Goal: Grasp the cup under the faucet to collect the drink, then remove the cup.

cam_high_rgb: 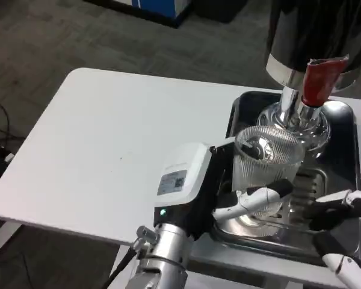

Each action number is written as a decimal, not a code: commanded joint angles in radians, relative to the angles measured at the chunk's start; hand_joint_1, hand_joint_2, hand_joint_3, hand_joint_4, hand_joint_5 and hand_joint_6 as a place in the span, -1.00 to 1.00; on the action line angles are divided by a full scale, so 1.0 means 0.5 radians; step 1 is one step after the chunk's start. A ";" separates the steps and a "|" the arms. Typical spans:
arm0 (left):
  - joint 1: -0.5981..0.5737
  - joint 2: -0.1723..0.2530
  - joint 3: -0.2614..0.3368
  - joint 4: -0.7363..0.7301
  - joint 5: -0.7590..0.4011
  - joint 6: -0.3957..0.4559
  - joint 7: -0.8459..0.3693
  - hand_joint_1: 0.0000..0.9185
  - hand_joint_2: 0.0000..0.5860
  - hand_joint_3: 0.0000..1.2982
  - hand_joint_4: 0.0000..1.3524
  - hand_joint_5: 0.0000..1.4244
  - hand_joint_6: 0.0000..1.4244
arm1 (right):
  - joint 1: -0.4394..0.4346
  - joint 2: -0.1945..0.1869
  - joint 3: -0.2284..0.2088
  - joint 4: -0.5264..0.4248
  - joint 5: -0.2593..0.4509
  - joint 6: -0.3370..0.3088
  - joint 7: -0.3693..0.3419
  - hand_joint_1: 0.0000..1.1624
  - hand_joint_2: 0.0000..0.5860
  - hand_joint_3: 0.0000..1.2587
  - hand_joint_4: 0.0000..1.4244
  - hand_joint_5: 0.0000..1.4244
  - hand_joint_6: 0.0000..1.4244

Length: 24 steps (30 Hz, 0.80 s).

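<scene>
A clear ribbed cup (269,158) is held up above the metal drip tray (348,158), just in front of and below the silver faucet (293,99) with its red handle (320,80). My left hand (185,176) reaches in from the left and grips the cup. White and black fingers (256,200) wrap the front of its lower part, and another dark finger shows through the glass near the rim. Whether there is liquid in the cup I cannot tell. My right hand (342,232) hovers at the tray's front right corner, fingers apart, holding nothing.
The dark body of the drink dispenser (319,27) rises over the tray at the top right. The white table (108,138) stretches bare to the left. Its front edge runs just below my left forearm (159,256).
</scene>
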State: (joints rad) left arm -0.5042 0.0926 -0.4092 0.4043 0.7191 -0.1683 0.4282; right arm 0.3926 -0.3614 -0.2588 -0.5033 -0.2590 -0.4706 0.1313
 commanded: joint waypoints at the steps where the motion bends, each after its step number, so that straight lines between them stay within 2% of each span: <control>1: 0.064 0.022 -0.051 0.032 0.022 0.063 -0.102 -0.73 -0.40 -0.09 -0.05 -0.24 -0.47 | 0.023 0.011 0.000 -0.012 0.011 -0.016 0.006 -0.32 0.30 -0.12 -0.19 -0.23 -0.45; 8: 0.049 0.047 -0.082 -0.021 0.035 0.091 -0.171 -0.75 -0.45 -0.08 -0.07 -0.26 -0.50 | 0.017 0.016 0.001 -0.014 0.017 -0.012 0.003 -0.32 0.30 -0.12 -0.19 -0.23 -0.46; 18: 0.100 0.060 -0.087 -0.106 0.046 0.128 -0.137 -0.78 -0.49 -0.08 -0.10 -0.27 -0.52 | 0.003 0.028 0.009 -0.017 0.012 -0.004 0.001 -0.32 0.30 -0.12 -0.19 -0.24 -0.46; 24: 0.106 0.075 -0.087 -0.137 0.058 0.141 -0.153 -0.80 -0.49 -0.09 -0.35 -0.35 -0.53 | 0.002 0.035 0.014 -0.021 0.011 -0.002 0.001 -0.32 0.30 -0.12 -0.19 -0.24 -0.46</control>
State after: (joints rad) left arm -0.4833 0.1219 -0.4428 0.3242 0.7443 -0.1171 0.3884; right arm 0.3867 -0.3524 -0.2558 -0.5038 -0.2582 -0.4705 0.1313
